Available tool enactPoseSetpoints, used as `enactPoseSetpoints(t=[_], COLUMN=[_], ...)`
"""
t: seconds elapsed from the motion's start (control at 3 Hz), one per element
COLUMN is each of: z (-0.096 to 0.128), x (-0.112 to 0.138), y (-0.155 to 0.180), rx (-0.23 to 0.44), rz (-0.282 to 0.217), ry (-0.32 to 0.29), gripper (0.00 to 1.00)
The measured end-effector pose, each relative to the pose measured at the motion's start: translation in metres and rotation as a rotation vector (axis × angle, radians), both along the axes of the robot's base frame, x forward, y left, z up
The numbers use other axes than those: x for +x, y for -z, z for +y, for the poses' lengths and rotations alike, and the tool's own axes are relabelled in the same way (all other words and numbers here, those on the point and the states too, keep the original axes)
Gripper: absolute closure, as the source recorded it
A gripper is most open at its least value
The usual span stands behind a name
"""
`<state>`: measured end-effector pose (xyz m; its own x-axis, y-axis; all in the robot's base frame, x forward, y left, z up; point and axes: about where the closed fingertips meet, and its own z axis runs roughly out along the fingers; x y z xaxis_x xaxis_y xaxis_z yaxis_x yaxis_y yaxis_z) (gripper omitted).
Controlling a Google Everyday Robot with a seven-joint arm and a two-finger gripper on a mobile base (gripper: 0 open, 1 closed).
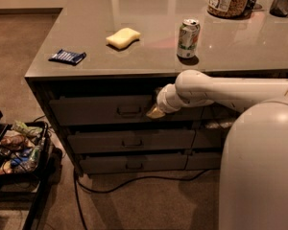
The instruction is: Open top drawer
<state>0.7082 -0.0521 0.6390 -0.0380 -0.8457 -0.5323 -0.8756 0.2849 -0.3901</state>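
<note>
Under grey counter (pixel 134 13), dark-grey top drawer (pixel 91 110), tool (pixel 154 112) beside its handle (pixel 129 110).

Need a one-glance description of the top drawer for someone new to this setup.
Start at the grey counter and look at its front, where drawer fronts stack three high. The top drawer is the uppermost one, right under the countertop edge, below the yellow sponge. It is taller than the two beneath, and the gripper sits just beside its loop handle.

Counter (pixel 149 13) — sponge (pixel 123 37), can (pixel 188 38), packet (pixel 67 56); tool (pixel 155 112) below
</note>
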Motion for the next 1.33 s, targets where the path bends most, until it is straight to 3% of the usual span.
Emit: enactPoseSetpoints(t=[0.67, 1.33], z=[0.0001, 0.0001], x=[0.0, -0.0001], y=[0.0001, 0.0001], rx=[0.0, 0.0], rz=[0.0, 0.0], ry=[0.0, 0.0], gripper=[0.88, 1.0])
